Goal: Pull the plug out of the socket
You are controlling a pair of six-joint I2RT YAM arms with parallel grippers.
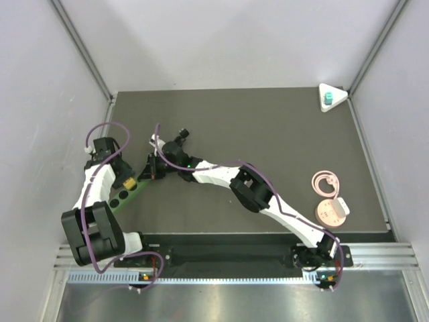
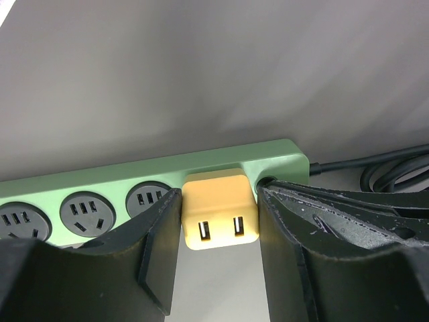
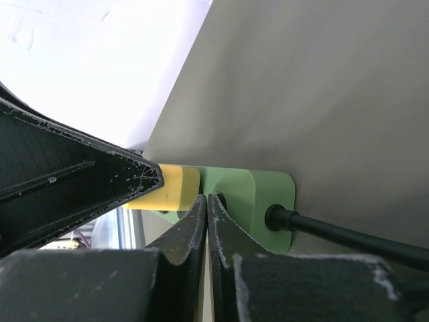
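Observation:
The teal plug (image 1: 328, 100) sits on the white triangular socket (image 1: 338, 94) in the far right corner of the mat, away from both arms. Both grippers are at the left, on a green power strip (image 1: 125, 196). My left gripper (image 2: 220, 201) is shut on a small yellow cube (image 2: 220, 218) that is plugged into the strip (image 2: 100, 184). My right gripper (image 3: 207, 201) is shut and empty. Its tips press on the strip's end (image 3: 258, 198), next to the yellow cube (image 3: 171, 188). In the top view the left gripper (image 1: 131, 181) and the right gripper (image 1: 151, 168) are close together.
A round pink disc (image 1: 332, 212) and a coiled pink cable (image 1: 326, 181) lie at the right. The strip's black cord (image 3: 348, 235) leaves its end and coils nearby (image 2: 395, 173). Grey walls stand on both sides and at the back.

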